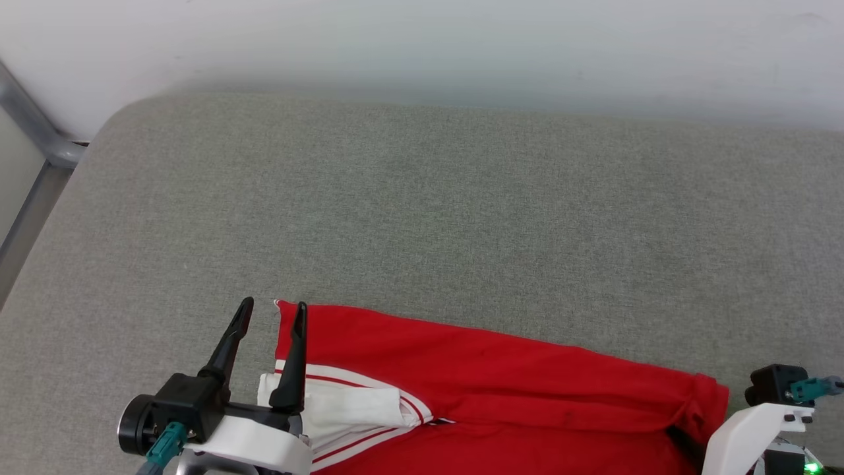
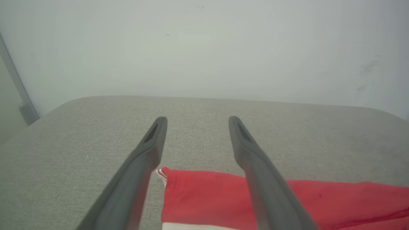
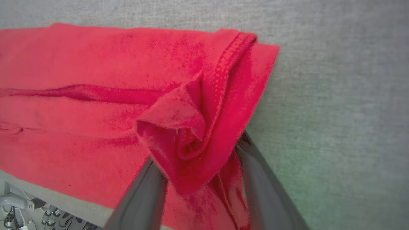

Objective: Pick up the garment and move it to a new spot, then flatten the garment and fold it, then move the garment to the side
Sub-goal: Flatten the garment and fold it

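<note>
The red garment [image 1: 501,382] lies folded in a long band along the near edge of the grey cushion, with its white sleeve [image 1: 343,406] and striped trim at the left end. My left gripper [image 1: 274,303] is open just above that left end; its right finger crosses the sleeve, and nothing is between the fingers. From the left wrist, the gripper [image 2: 197,118] hangs over the garment's [image 2: 207,198] corner. My right gripper [image 3: 199,150] stands open at the right end of the garment [image 3: 96,64], a bunched fold of the hem between its fingers and hiding their tips.
The grey cushioned surface [image 1: 422,198] stretches far back to a white wall [image 1: 422,46]. A metal frame [image 1: 39,152] runs past its rounded left corner. My right arm's pale wrist [image 1: 758,422] sits at the lower right, by the garment's end.
</note>
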{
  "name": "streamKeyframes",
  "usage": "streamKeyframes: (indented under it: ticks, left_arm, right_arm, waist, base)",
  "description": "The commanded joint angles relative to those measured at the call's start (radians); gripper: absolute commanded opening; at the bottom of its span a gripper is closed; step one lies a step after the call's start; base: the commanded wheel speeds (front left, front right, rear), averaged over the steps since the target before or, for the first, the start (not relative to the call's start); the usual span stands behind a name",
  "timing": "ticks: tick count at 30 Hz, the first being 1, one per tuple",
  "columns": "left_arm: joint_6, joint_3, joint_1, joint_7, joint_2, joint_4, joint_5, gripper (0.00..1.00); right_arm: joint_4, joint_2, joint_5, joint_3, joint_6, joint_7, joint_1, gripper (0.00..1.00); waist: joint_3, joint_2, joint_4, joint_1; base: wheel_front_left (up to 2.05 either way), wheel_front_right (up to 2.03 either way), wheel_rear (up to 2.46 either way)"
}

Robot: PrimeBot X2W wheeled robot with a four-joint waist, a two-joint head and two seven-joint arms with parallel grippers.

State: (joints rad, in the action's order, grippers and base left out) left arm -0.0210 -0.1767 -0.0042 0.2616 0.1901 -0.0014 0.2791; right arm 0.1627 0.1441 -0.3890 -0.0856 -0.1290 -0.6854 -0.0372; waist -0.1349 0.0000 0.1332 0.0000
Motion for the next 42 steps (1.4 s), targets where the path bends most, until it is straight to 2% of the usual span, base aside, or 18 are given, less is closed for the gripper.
streamKeyframes:
  ticks: [1, 12, 17, 23, 29, 33, 38, 42]
  left_arm:
    - [-0.005, 0.005, 0.002, 0.004, -0.002, 0.003, -0.007, 1.00]
    - [-0.028, 0.045, 0.027, 0.005, -0.026, 0.033, -0.038, 1.00]
    - [-0.030, 0.057, 0.045, 0.005, -0.029, 0.038, -0.049, 1.00]
    - [-0.034, 0.065, 0.058, 0.005, -0.033, 0.046, -0.061, 1.00]
    - [-0.039, 0.072, 0.061, 0.005, -0.037, 0.054, -0.064, 1.00]
    - [-0.042, 0.071, 0.062, 0.005, -0.039, 0.060, -0.066, 1.00]
    - [-0.048, 0.067, 0.057, 0.005, -0.043, 0.070, -0.065, 1.00]
    - [-0.050, 0.067, 0.044, 0.005, -0.044, 0.076, -0.063, 1.00]
  right_arm:
    - [0.039, -0.025, -0.011, 0.034, -0.003, -0.014, -0.010, 0.00]
    - [0.013, 0.049, -0.029, 0.055, -0.001, 0.010, 0.044, 0.00]
    - [0.008, 0.089, -0.023, -0.001, -0.001, 0.007, 0.054, 0.00]
    - [-0.004, 0.137, -0.014, -0.114, -0.001, -0.011, 0.021, 0.00]
    - [-0.035, 0.146, -0.024, -0.185, -0.001, -0.045, 0.008, 0.00]
    - [-0.073, 0.080, -0.170, -0.161, -0.002, -0.105, 0.033, 0.00]
    - [-0.139, -0.027, -0.447, -0.126, -0.002, -0.209, 0.036, 0.00]
    - [-0.157, -0.079, -0.657, -0.122, -0.002, -0.284, 0.049, 0.00]
  waist:
    - [0.002, 0.0000, -0.002, 0.0000]
    - [0.053, 0.0000, -0.034, 0.0000]
    - [0.077, 0.0000, -0.057, 0.0000]
    - [0.094, 0.0000, -0.077, 0.0000]
    - [0.099, 0.0000, -0.093, 0.0000]
    - [0.103, 0.0000, -0.098, 0.0000]
    - [0.109, 0.0000, -0.087, 0.0000]
    - [0.104, 0.0000, -0.067, 0.0000]
  base:
    - [0.00, 0.00, 0.00]
    - [0.00, 0.00, 0.00]
    - [0.00, 0.00, 0.00]
    - [0.00, 0.00, 0.00]
    - [0.00, 0.00, 0.00]
    - [0.00, 0.00, 0.00]
    - [0.00, 0.00, 0.00]
    - [0.00, 0.00, 0.00]
